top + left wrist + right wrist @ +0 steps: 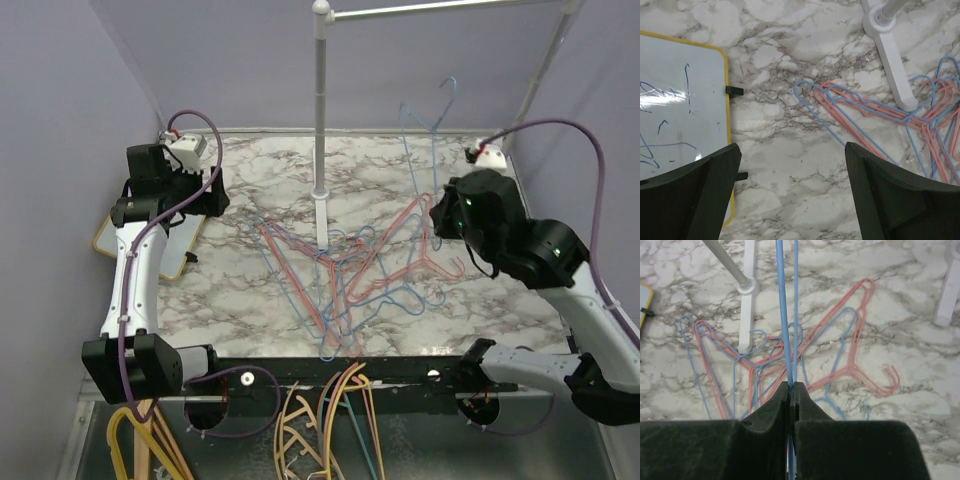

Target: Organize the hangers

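1. Left arm: the upper link rises from the base at the near-left corner. The wrist folds over the far-left part of the marble table (250, 170), with the camera looking straight down.
2. Left gripper (791, 155): jaws spread wide, nothing between them, only bare marble below the gap.
3. A whiteboard (680, 100) with a yellow rim lies under and outboard of the left finger. It carries blue pen marks.
4. Right arm: reaches in from the near-right base with the elbow out to the right. The wrist is raised above the right half of the table and angled toward the centre.
5. Right gripper (791, 387): fingers pressed together on the thin wire of a blue hanger (784, 315). The wire runs straight out ahead of the fingertips, clear of the table.
6. Remaining hangers (340, 270): a tangled heap of blue and pinkish-red wire lying flat on the marble. It sits below and ahead of the right gripper, and ahead and to the right of the left gripper.
7. Rack pole (320, 130): stands upright just beyond the heap. Its white foot (892, 65) touches the heap's edge.
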Controlling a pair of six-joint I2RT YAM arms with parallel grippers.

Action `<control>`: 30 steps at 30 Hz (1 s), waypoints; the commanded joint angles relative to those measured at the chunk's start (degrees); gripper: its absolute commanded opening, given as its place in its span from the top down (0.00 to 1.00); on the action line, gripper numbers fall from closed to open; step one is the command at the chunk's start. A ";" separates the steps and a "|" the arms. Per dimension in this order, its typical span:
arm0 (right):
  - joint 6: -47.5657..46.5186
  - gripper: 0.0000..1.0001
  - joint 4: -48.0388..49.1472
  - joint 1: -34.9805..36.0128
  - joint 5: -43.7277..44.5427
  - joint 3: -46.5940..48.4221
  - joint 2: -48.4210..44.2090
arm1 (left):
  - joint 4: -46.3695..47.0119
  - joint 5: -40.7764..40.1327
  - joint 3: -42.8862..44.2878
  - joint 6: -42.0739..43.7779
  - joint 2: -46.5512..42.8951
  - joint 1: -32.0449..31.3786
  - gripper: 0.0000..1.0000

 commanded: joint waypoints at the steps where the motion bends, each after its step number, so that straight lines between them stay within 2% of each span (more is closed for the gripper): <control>1: -13.87 0.99 7.31 -2.19 3.31 7.97 9.63 | -5.89 0.78 -0.02 5.79 -3.48 0.07 0.11; 5: -23.58 0.99 13.92 -19.05 -12.76 13.99 14.72 | -6.13 0.46 -0.38 5.82 -3.81 0.77 0.11; 7: -25.91 0.99 15.15 -24.06 -16.99 16.21 16.33 | -5.06 0.94 -1.93 5.31 -4.53 1.84 0.12; 12: -28.61 0.99 17.28 -24.30 -17.73 19.67 19.03 | -3.59 3.36 -4.39 4.30 -5.58 3.92 0.12; 18: -32.05 0.99 21.67 -24.30 -20.26 18.52 16.74 | -2.81 1.47 -5.33 3.77 -5.08 4.51 0.12; 22: -32.93 0.99 21.52 -24.35 -18.51 19.79 17.81 | -2.04 1.84 -6.00 3.25 -4.24 4.57 0.12; 30: -32.78 0.99 23.62 -25.22 -17.09 21.49 19.96 | -3.22 2.11 -3.18 2.38 -0.96 4.89 0.13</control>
